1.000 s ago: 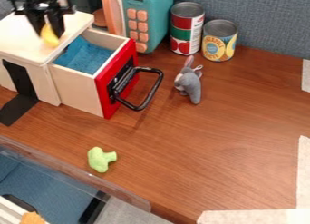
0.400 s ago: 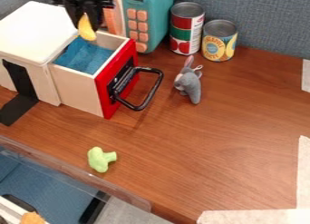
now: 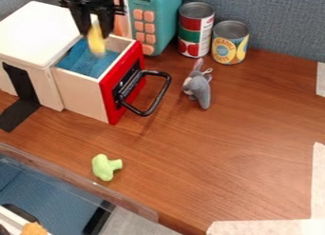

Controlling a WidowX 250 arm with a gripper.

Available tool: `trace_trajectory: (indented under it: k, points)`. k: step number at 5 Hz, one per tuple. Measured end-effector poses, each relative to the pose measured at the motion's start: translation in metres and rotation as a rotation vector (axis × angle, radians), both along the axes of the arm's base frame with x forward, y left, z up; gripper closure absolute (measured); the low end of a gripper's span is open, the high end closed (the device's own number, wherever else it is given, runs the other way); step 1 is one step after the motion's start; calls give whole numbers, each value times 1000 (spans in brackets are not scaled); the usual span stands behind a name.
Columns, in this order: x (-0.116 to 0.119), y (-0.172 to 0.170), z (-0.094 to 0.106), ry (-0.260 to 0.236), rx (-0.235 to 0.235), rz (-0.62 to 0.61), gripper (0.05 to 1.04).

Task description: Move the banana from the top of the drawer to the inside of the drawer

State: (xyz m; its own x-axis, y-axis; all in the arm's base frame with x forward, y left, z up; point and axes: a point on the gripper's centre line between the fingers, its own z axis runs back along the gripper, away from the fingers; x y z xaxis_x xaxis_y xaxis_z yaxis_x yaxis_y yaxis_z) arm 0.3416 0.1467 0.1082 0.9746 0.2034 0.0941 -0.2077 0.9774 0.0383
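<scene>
Banana [image 3: 96, 43], just one, blurred, above the one pulled-out drawer [image 3: 79, 93], its long axis roughly upright, lower end pointing down, between the spread fingers of the end effector [image 3: 95, 34]. Two cans [image 3: 196, 32] stand on the bench's [image 3: 241, 148] far side.

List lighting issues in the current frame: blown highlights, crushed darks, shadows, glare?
Camera view: cabinet top near-white, almost no surface detail; black pincer very dark, detail mostly lost. Same camera view: soft, faint shadow on the wood tabletop below the drawer handle; no harsh glare on the wood.
</scene>
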Motion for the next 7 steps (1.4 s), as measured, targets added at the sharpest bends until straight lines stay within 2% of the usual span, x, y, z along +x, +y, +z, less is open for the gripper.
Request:
trace_trajectory:
  k: [1,7]
  points:
    - [-3,0,-2,15,1,7,93]
    - [-5,-1,-3,26,-2,-5,83]
